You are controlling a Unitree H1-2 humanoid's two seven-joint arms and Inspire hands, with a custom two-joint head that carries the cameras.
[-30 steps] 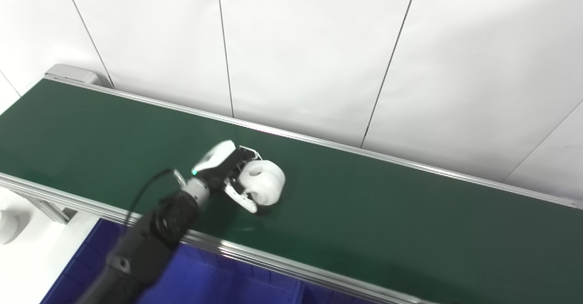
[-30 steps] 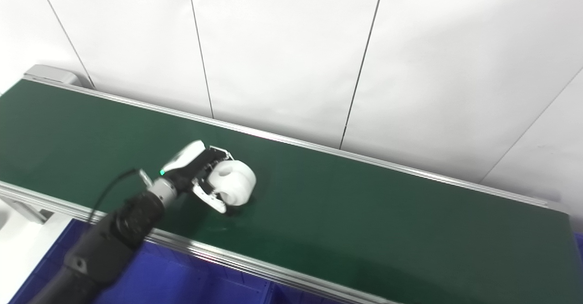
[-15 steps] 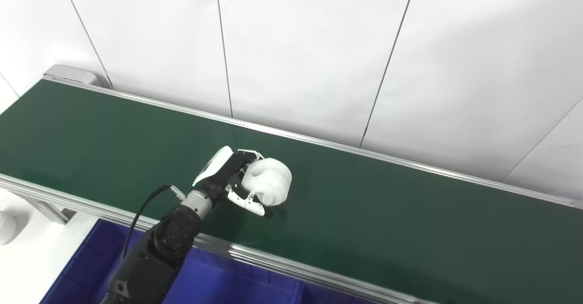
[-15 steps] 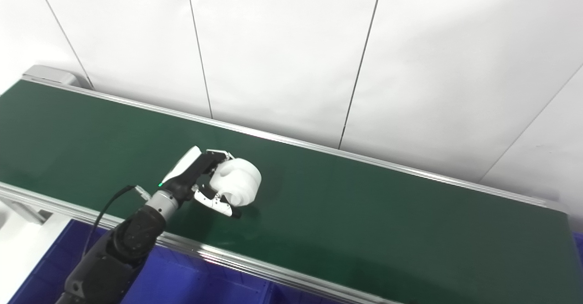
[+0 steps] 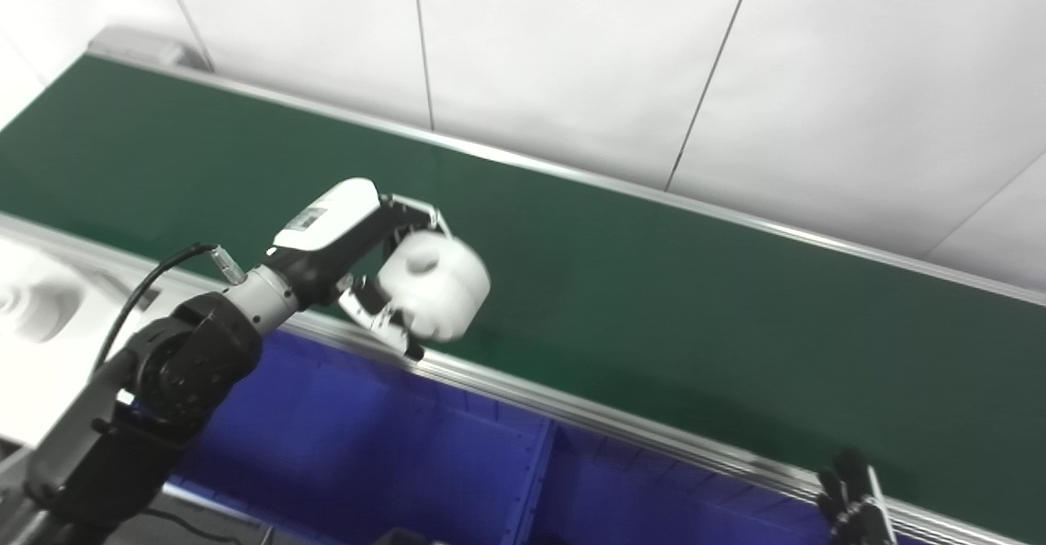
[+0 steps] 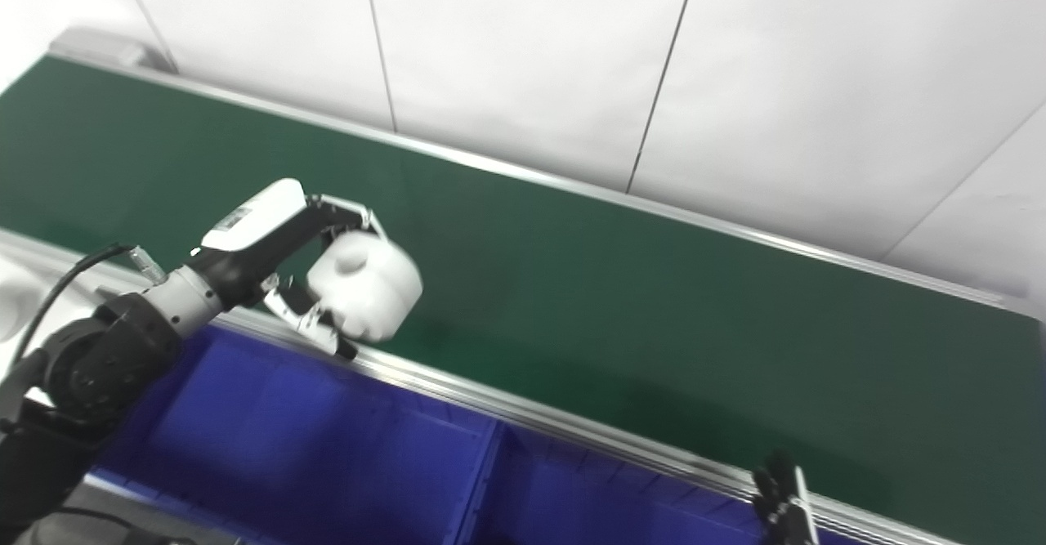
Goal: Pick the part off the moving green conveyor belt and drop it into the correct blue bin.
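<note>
The white plastic part (image 5: 433,285), a stubby rounded drum with a small knob or boss on its upper face, is off the belt and held in the air by the left hand (image 5: 372,263), whose fingers (image 5: 413,208) curl over its top while the thumb (image 5: 380,326) props it from below. It hangs just over the near aluminium rail (image 5: 523,394) of the green conveyor belt (image 5: 654,283), so the relation that matters is that the part lies ahead of and slightly below the wrist, with the left blue bin (image 5: 368,439) directly underneath and toward the robot. The part's short axis seems to run up and a little toward the camera, the knob end uppermost, though motion blur softens its outline. A divider (image 5: 531,480) separates this bin from the next blue bin (image 6: 621,496) to the right; which one is correct cannot be told here. The left hand is by far the nearer to the left one. Only the dark fingertips of the right hand (image 5: 850,496) show at the bottom edge, apparently spread and empty.
</note>
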